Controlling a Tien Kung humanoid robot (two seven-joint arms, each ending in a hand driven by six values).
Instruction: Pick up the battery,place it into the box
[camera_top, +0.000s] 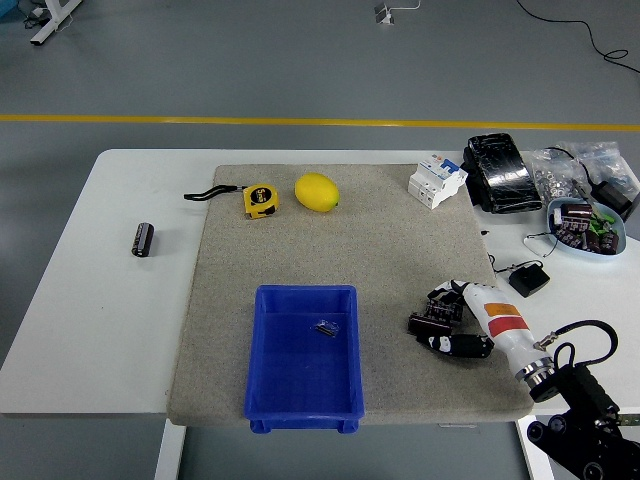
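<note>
Right hand curled around battery, no legible labels, beside blue box

Bright, even light; sharp focus

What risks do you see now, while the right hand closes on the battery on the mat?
The right hand curls around the dark battery, but how firm the hold is cannot be seen; it may slip when lifted. The blue box sits to the hand's left, so the battery must clear its wall or it could land on the grey mat.
</note>
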